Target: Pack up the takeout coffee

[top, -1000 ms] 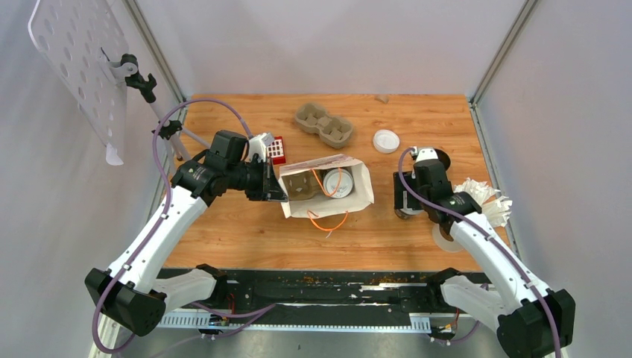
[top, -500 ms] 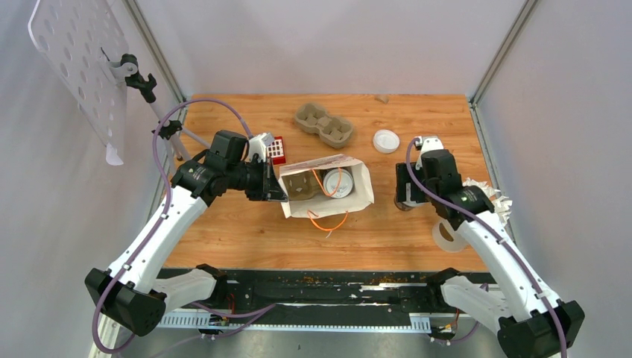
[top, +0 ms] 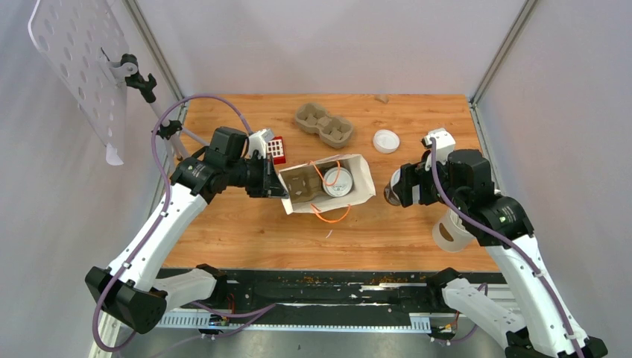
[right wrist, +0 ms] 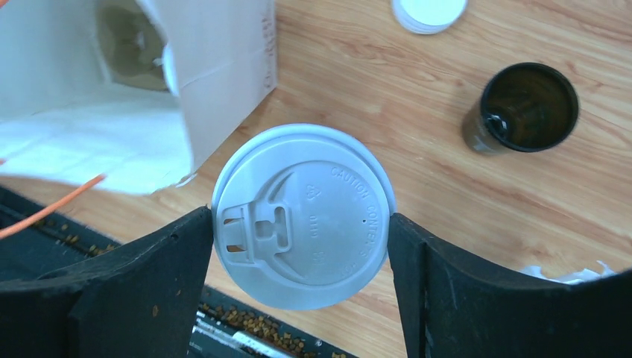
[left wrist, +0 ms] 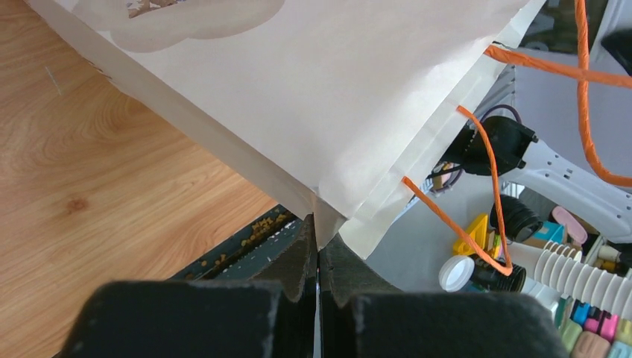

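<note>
A white paper bag [top: 350,195] with orange handles [left wrist: 492,175] lies open on the wood table. Inside it are a pulp tray [top: 302,184] and one lidded takeout coffee [top: 337,182]. My left gripper [top: 280,192] is shut on the bag's left rim; the left wrist view shows the paper [left wrist: 298,89] pinched between the closed fingertips [left wrist: 302,246]. My right gripper [top: 393,188] holds a second takeout coffee [right wrist: 302,216] by its sides, white lid up, just right of the bag's mouth [right wrist: 223,67] and above the table.
A dark open cup without a lid [right wrist: 529,108] stands right of the held one. A loose white lid [top: 386,140] and a spare pulp tray [top: 323,124] lie further back. There is a red box [top: 277,150] by the left arm and a white holder [top: 447,233] under the right arm.
My right arm has risen, carrying the lidded cup higher. The left gripper keeps its hold, and the bag has shifted slightly.
</note>
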Controlling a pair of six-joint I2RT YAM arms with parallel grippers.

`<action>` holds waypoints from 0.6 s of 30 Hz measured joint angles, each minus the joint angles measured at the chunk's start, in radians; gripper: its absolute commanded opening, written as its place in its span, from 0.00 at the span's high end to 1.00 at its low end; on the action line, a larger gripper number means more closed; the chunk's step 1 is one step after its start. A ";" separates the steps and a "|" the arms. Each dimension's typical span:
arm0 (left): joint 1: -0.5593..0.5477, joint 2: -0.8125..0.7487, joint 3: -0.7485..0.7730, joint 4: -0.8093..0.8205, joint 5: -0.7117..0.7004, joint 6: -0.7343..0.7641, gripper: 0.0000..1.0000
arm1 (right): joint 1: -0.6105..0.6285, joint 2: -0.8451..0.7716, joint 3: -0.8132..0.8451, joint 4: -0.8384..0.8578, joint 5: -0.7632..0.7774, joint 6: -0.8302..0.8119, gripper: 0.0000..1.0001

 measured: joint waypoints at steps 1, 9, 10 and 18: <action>0.000 0.002 0.003 0.000 -0.001 0.000 1.00 | 0.008 -0.011 0.003 -0.009 -0.015 -0.003 0.32; 0.000 0.003 0.007 -0.010 -0.014 -0.001 1.00 | 0.063 -0.075 0.079 -0.068 -0.116 -0.019 0.33; 0.000 0.003 0.007 -0.011 -0.014 -0.001 1.00 | 0.065 -0.077 0.094 -0.067 -0.126 -0.026 0.34; 0.001 0.005 0.011 -0.016 -0.014 0.000 1.00 | 0.108 -0.065 0.137 -0.022 -0.203 -0.079 0.35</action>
